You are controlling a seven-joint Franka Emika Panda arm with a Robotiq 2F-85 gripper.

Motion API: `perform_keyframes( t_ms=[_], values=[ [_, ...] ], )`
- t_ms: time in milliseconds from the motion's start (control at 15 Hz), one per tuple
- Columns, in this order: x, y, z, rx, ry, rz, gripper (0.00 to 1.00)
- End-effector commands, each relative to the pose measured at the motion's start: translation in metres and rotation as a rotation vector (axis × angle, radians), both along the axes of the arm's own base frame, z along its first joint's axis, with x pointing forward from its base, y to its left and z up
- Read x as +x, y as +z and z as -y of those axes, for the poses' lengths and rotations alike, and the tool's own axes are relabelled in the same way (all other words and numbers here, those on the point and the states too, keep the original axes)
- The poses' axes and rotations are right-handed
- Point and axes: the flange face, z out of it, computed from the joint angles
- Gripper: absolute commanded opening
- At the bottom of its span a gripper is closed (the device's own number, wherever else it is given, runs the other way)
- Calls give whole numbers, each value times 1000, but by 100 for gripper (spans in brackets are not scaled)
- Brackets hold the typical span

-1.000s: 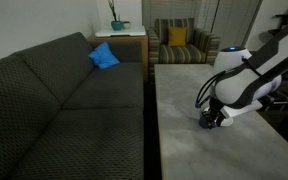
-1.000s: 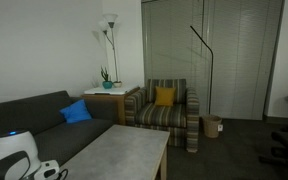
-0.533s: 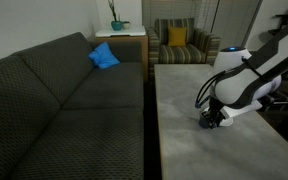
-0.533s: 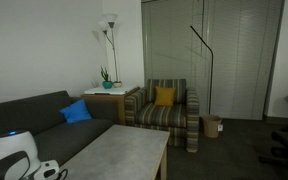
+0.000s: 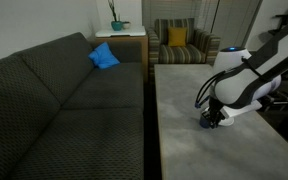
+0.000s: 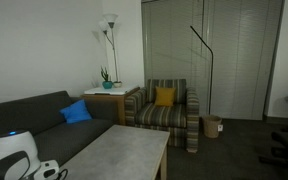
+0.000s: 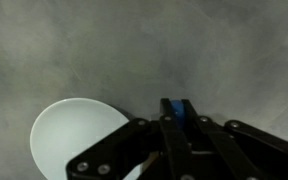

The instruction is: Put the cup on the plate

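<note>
In the wrist view my gripper [image 7: 179, 102] is shut on a narrow blue part of the cup [image 7: 180, 111]; the rest of the cup is hidden behind the fingers. The white round plate [image 7: 72, 135] lies on the grey table just left of the gripper, partly covered by its linkage. In an exterior view the gripper [image 5: 212, 119] is low over the table's right side, and cup and plate are partly hidden by the arm. In an exterior view only the wrist [image 6: 46, 172] shows at the bottom left.
The grey table [image 5: 209, 155] runs beside a dark sofa [image 5: 64, 100] with a blue cushion [image 5: 104, 56]. A striped armchair [image 5: 181, 45] with a yellow cushion and a side table with a plant [image 5: 118, 30] stand at the far end.
</note>
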Motion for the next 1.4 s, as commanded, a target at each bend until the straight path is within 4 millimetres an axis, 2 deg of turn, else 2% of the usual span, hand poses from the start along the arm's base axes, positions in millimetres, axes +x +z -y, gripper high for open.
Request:
perform_keyframes(
  t_ms=[0, 67, 800, 1333],
  values=[
    [1, 0, 2, 17, 11, -6, 6],
    [1, 0, 3, 17, 12, -6, 3],
    [3, 3, -8, 67, 90, -19, 3],
    [23, 19, 0, 85, 131, 27, 3]
  ],
)
